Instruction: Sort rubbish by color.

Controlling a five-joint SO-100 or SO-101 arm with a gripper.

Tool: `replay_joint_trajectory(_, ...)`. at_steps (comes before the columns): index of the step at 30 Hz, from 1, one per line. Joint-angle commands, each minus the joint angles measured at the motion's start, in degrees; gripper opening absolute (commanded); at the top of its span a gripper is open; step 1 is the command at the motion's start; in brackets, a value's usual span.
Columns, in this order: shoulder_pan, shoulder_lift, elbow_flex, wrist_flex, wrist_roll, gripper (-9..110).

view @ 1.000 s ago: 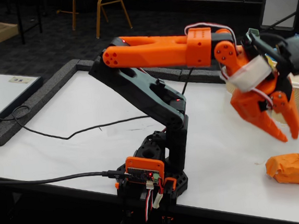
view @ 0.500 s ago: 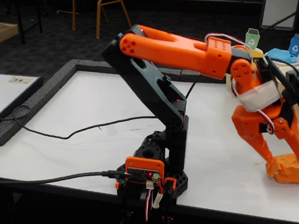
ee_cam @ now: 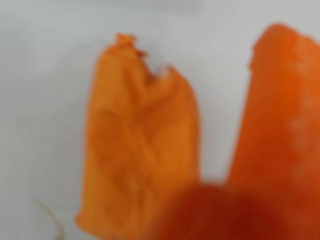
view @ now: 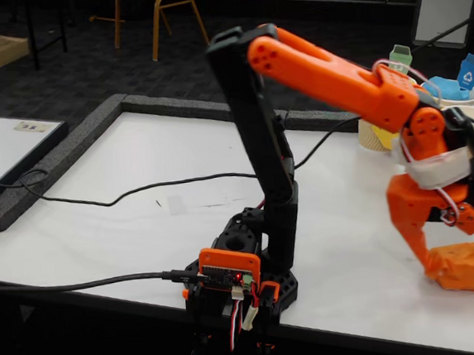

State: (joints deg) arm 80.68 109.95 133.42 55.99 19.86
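Observation:
A crumpled orange piece of rubbish (view: 465, 267) lies on the white table (view: 142, 227) near its right front edge. My orange gripper (view: 468, 258) is open and lowered over it, with one finger on each side of the lump and the tips close to the table. In the wrist view the orange piece (ee_cam: 140, 150) is blurred and very close, to the left of one orange finger (ee_cam: 282, 115). I cannot tell whether the fingers touch it.
Containers with coloured tags stand at the back right: a paper cup (view: 373, 136), a green tag (view: 400, 53) and a blue one (view: 465, 74). A black cable (view: 138, 189) crosses the table. The arm's base (view: 246, 280) sits at the front edge. A dark foam border (view: 173, 108) rims the table.

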Motion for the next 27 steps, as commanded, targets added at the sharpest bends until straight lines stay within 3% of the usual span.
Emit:
replay_joint_trajectory(1, -3.5, -2.5, -10.0, -3.3, -0.3, 31)
replay_joint_trajectory(14, -4.6, -15.1, -13.3, -7.6, -0.3, 17)
replay_joint_trajectory(24, -4.2, -16.5, -15.7, -12.2, -0.3, 0)
replay_joint_trajectory(27, -4.0, -16.3, -17.6, -10.1, -0.3, 0)
